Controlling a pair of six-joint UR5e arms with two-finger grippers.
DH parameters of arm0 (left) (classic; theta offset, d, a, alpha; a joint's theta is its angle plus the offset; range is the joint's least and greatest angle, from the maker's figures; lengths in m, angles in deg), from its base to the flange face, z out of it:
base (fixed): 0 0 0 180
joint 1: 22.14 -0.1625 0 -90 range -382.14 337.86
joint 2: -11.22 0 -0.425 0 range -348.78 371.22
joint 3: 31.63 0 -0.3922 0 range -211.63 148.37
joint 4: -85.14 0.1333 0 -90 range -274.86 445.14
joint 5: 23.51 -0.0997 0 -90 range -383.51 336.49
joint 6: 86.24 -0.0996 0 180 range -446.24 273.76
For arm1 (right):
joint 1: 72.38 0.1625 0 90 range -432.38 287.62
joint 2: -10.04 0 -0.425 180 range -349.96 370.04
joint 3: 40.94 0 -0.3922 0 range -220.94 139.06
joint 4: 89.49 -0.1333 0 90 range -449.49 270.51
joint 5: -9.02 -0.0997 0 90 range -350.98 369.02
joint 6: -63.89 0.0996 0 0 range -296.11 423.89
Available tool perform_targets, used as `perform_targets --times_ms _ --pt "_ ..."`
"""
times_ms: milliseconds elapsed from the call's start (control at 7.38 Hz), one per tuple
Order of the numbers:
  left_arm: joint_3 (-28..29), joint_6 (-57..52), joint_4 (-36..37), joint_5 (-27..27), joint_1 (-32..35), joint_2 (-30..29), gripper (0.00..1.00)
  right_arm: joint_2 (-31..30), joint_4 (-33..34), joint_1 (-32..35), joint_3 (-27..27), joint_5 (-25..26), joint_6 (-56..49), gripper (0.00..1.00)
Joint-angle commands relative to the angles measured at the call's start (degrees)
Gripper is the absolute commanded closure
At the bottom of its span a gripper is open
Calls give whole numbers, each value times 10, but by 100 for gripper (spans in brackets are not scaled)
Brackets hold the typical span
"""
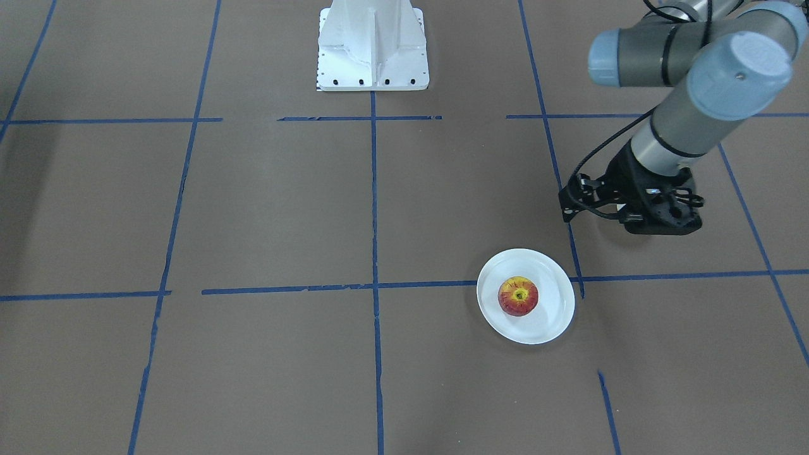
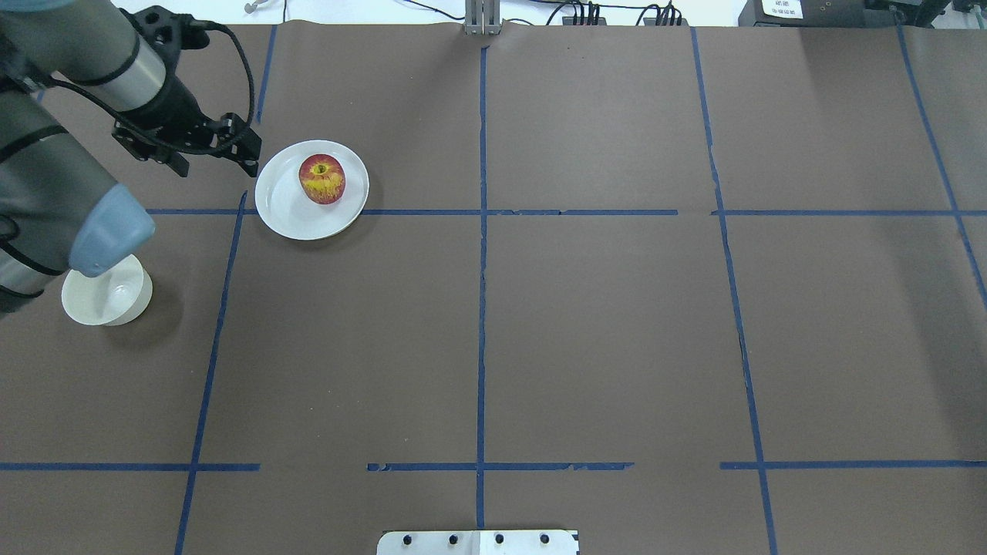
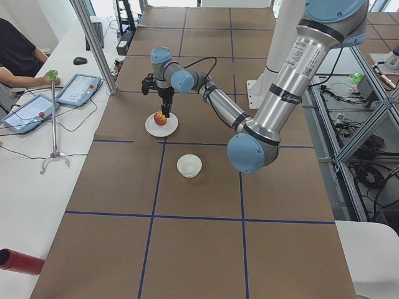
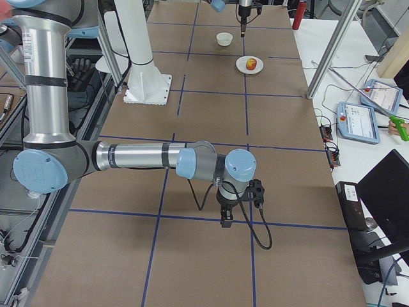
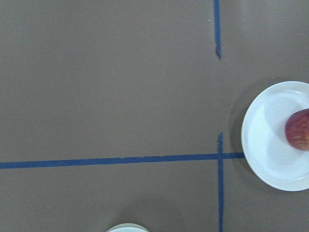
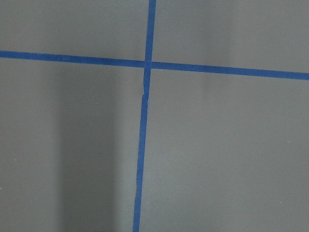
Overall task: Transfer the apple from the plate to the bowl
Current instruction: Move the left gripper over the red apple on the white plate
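Observation:
The red apple (image 1: pixel 518 296) (image 2: pixel 321 178) with a yellow-green stem dimple sits on the flat white plate (image 1: pixel 551 321) (image 2: pixel 284 210). The small cream-white bowl (image 2: pixel 108 297) (image 3: pixel 189 166) stands empty, nearer the robot, partly under the left arm's elbow. My left gripper (image 2: pixel 183 142) (image 1: pixel 660 220) points down above the table beside the plate; it is open. The left wrist view shows the plate's rim (image 5: pixel 263 145) with the apple (image 5: pixel 298 129) at the right edge and the bowl's rim (image 5: pixel 126 228) at the bottom. My right gripper (image 4: pixel 225 216) hangs over bare table far away; I cannot tell its state.
The table is covered in brown paper with blue tape lines (image 2: pixel 482 231). The white robot base mount (image 1: pixel 371 47) stands at the robot's edge. In the exterior left view, tablets (image 3: pixel 76 88), a metal post (image 3: pixel 93 43) and a red cylinder (image 3: pixel 19 261) are past the far edge.

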Motion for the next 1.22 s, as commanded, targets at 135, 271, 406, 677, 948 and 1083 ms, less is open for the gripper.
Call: perform_targets --times_ms 135,271,406,677,948,1083 --pt "81 108 -138 -39 -61 -18 0 0 0 0 0 0 0 0" --pt "125 110 -139 -40 -64 -49 0 0 0 0 0 0 0 0" --pt "168 110 -137 -56 -65 -81 0 0 0 0 0 0 0 0" --pt "218 107 -133 -68 -65 -113 0 0 0 0 0 0 0 0" --pt "235 104 -138 -78 -62 -116 0 0 0 0 0 0 0 0" --pt "242 104 -139 -79 -61 -116 0 0 0 0 0 0 0 0"
